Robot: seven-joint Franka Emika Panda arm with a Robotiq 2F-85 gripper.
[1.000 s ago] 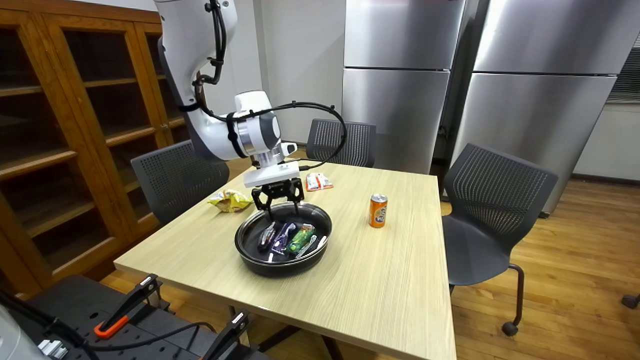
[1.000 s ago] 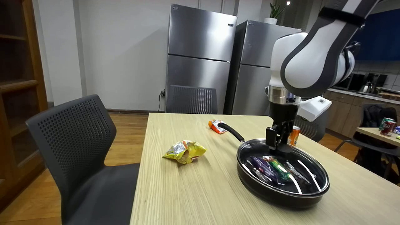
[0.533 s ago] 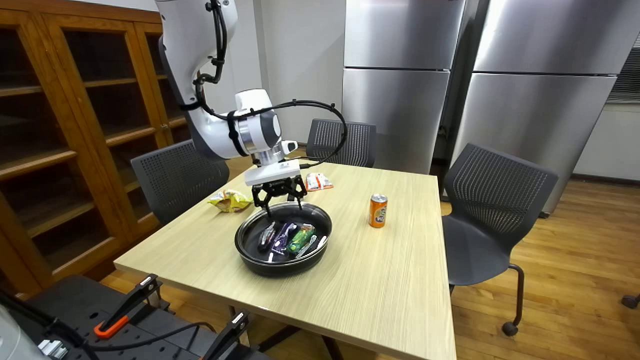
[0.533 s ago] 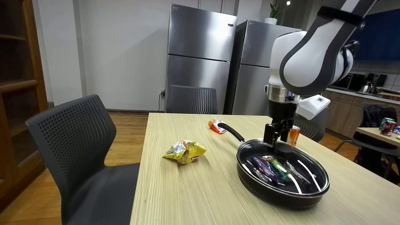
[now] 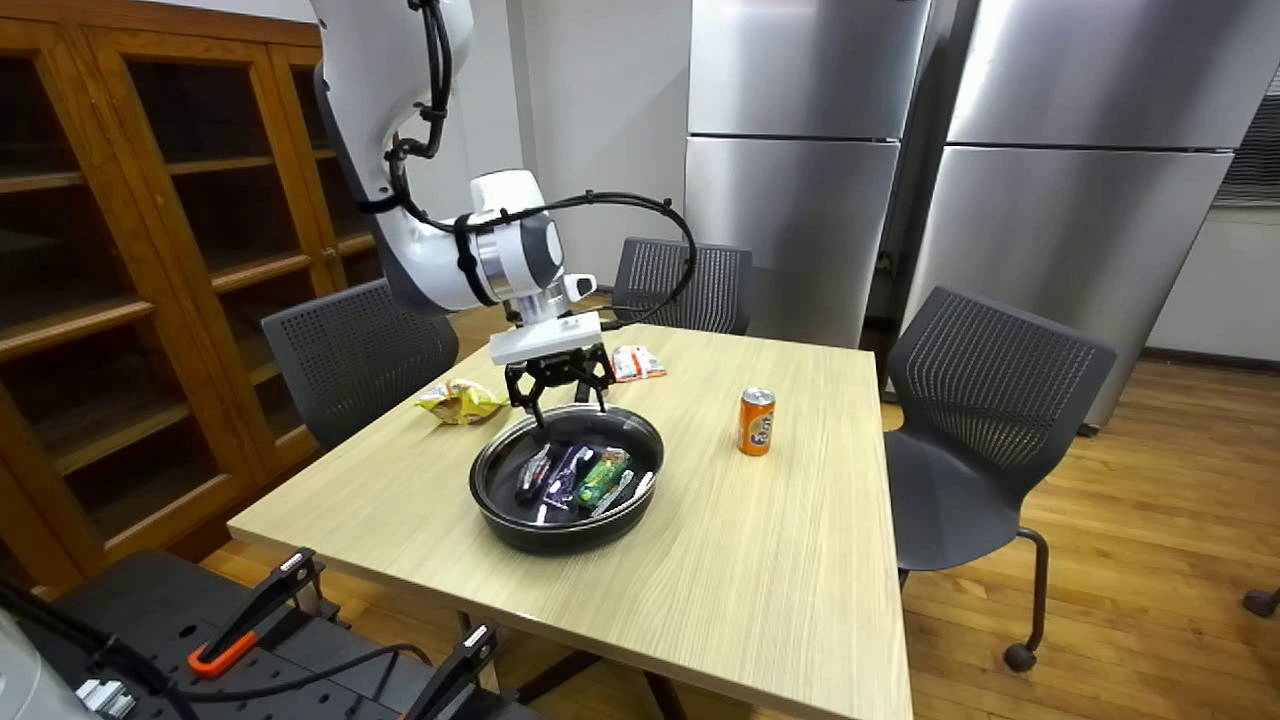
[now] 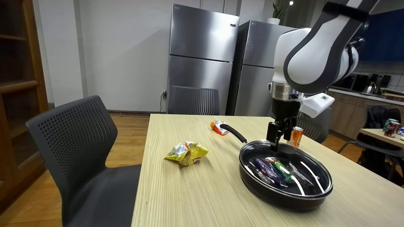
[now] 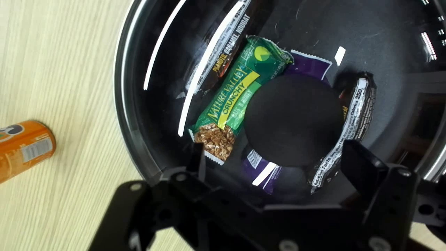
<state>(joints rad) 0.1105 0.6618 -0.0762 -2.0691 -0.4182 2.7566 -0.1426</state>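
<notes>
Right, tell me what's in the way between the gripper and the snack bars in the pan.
The clear lid is in the way: it covers the pan, with the snack bars beneath it. Its black knob hides part of the purple bar in the wrist view. Nothing visible stands between the gripper and the knob.

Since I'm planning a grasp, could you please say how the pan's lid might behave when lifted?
The clear lid is probably stiff, given its metallic rim. Its glossy surface may be slippery, though the round knob should offer some grip.
</notes>
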